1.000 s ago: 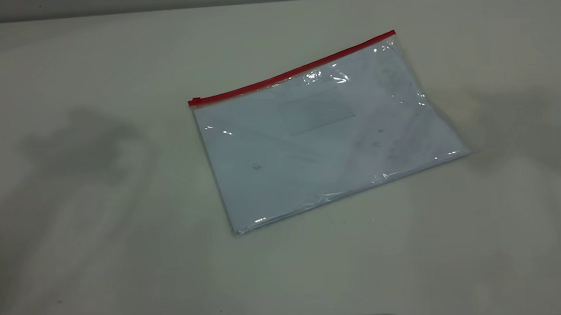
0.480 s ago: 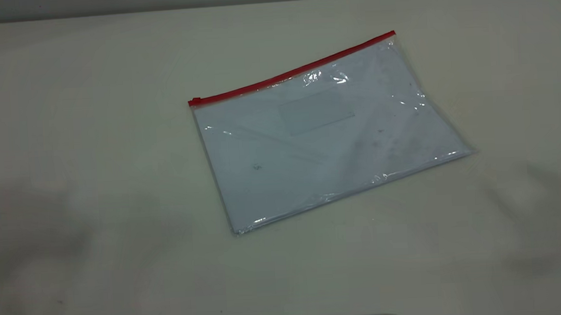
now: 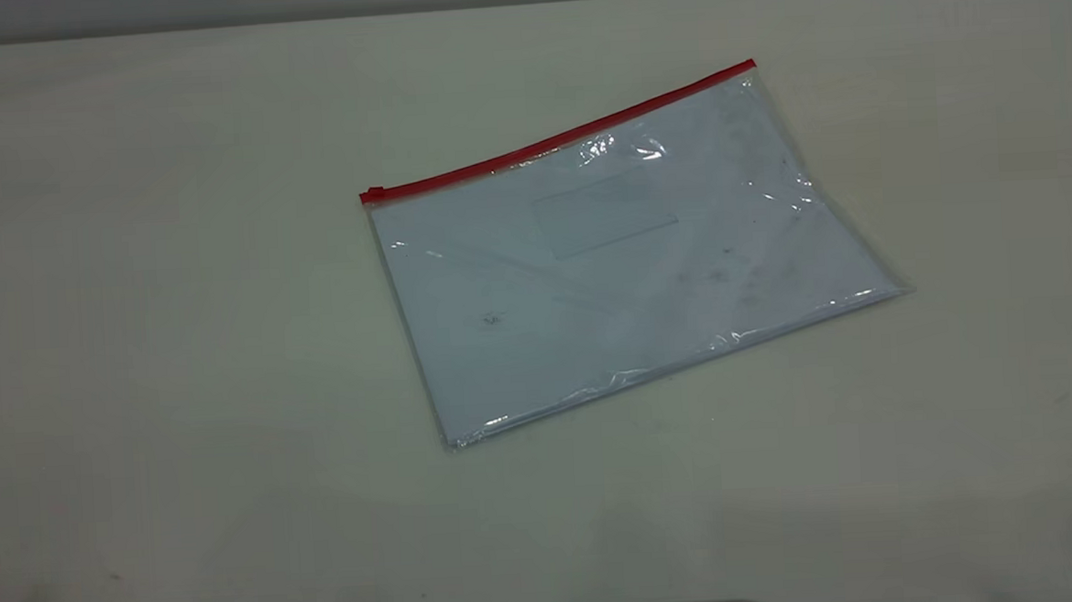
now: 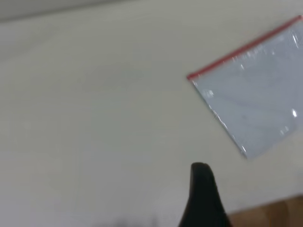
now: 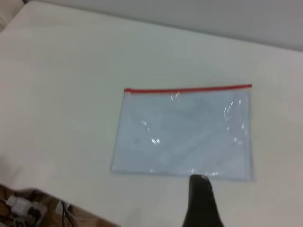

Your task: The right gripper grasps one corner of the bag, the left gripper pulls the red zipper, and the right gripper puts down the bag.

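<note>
Neither gripper is being shown in the exterior view; of the right gripper (image 5: 201,198) and the left gripper (image 4: 203,196) only one dark finger each is being seen in the wrist views, so their opening cannot be told. Nothing is being held. The bag (image 3: 625,250) is lying flat mid-table (image 3: 181,356), its red zipper (image 3: 557,137) running along the 12 o'clock edge, slider tab at the 9 o'clock end. Judged, the work is finished: the bag is being left by both grippers.
</note>
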